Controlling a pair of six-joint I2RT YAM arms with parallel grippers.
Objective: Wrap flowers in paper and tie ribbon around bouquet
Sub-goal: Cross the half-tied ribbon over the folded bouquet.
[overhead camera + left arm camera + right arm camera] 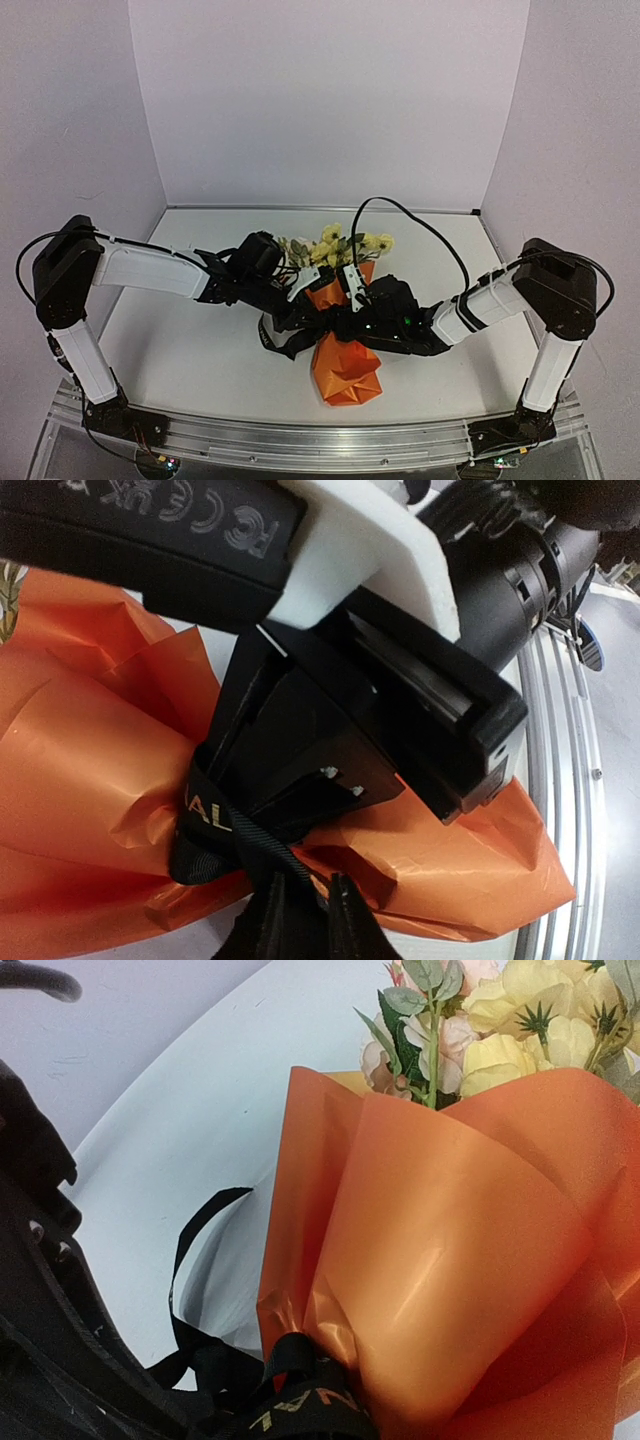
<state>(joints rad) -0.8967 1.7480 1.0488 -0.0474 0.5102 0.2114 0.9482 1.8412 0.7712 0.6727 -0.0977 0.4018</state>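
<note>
Top external: the bouquet (pixel 347 372) is lying flat about midway between the left and right edges of the white counter (pixel 190 350). Its long axis is running near-to-far, leaning slightly. The flowers (pixel 335 245) are pointing at the far edge and the folded tail at the near edge.

Right wrist: the paper (pixel 450 1260) is showing its glossy orange face, creased into broad overlapping folds. It is flaring wide at the mouth and pinching in tight at the waist. A sliver of yellow is peeking out at the rim. Pale yellow and cream-pink blooms with green leaves are spilling out of the mouth.

The ribbon (pixel 215 825), black with pale lettering, is cinching the waist. A loose loop is trailing onto the counter on the left side.

Both arms are meeting at the waist. The right jaws are sitting closed, tips against the ribbon band; cannot tell whether a strand is caught between them. Left wrist: the left jaws are straddling a ribbon strand at the bottom of the view; cannot tell whether they are gripping it or slack.
</note>
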